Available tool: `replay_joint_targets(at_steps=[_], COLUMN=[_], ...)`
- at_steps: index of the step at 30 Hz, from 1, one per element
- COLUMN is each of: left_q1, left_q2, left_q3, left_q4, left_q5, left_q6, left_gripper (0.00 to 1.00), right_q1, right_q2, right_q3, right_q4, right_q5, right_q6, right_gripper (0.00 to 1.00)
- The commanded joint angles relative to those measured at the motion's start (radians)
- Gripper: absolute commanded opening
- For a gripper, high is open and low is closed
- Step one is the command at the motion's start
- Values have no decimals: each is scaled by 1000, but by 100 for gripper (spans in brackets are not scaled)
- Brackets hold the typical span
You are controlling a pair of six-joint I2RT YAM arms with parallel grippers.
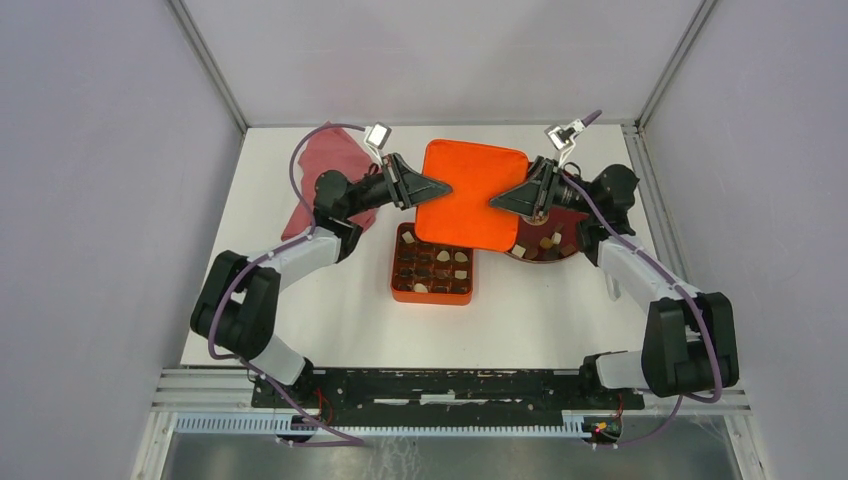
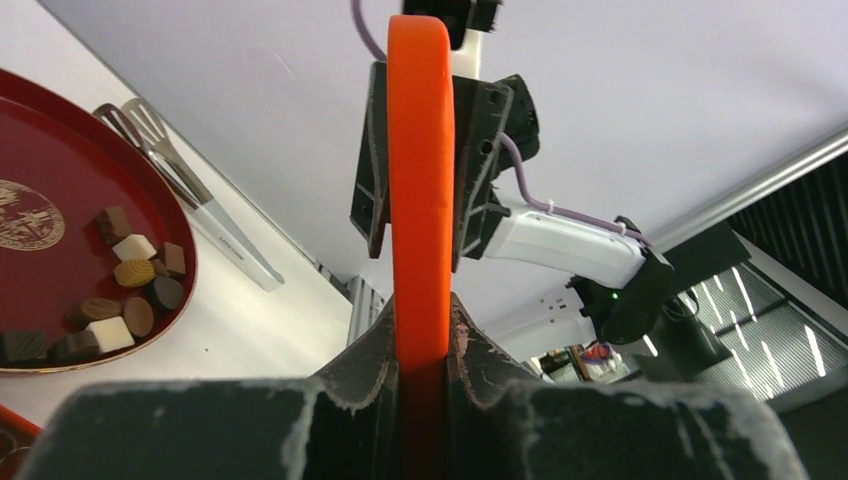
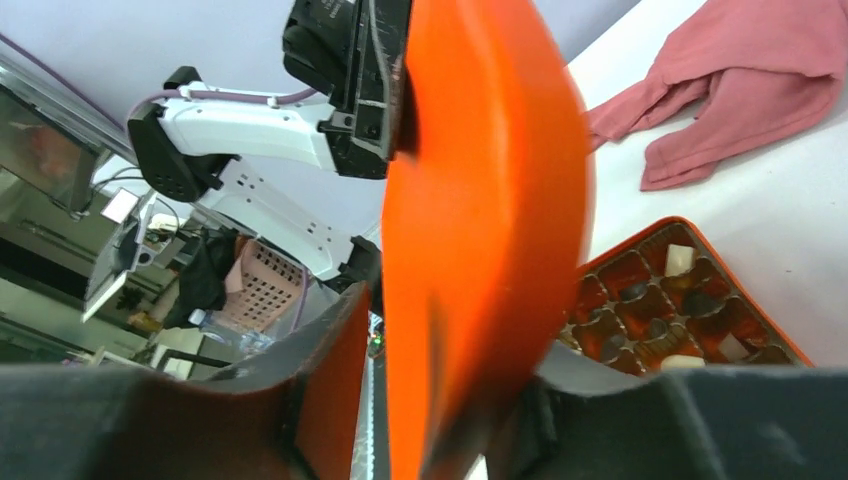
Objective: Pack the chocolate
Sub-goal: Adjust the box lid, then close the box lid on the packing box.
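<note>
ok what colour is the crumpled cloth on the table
The cloth is plain dusty pink with no pattern. It shows best in the right wrist view.

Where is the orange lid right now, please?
In the top view the orange lid hangs mid-table above the far side of the orange box, its left edge clamped in the left gripper and the right gripper around its right edge.

Pink cloth [image 1: 325, 160], metal tongs [image 2: 165, 160]
</note>
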Motion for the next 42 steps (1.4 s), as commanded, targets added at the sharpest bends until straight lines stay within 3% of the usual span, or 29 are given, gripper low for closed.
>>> replay_joint_targets(at_steps=[1,3,6,8,12,16,20,24,26,32,42], left_q1=[0,-1,0,4,11,12,12,11,12,12,13], left_q2=[-2,-6,-35,-97,-297,-444,-458,-469,-507,-648,-584], left_q3=[23,19,12,13,55,107,121,41,-16,-191,-309], left_q4=[96,68,-34,-197,-692,-1132,-1387,-1427,-1384,-1212,-1123], left_q5=[2,-12,-57,-138,-428,-734,-827,-784,-763,-762,-748], left_q6=[-46,-32,27,126,439,615,659,612,604,580,541], left_gripper=[2,9,30,48,70,96,96,95,96,100,93], right_q1=[1,1,1,0,-13,-13,65,179,213,268,320], right_q2=[-29,-41,-68,-88,-120,-126,-59,45,108,305,385], right_q3=[-35,-54,-77,-96,-136,-135,-116,-54,-32,-71,-68], right_q4=[179,178,178,178,136,-134,-337,-424,-368,155,39], right_q5=[11,11,10,13,11,11,0,48,76,145,235], right_q6=[149,148,148,149,117,-86,-224,-297,-238,180,108], right_gripper=[37,20,1,0,0,0,0,0,0,0,0])
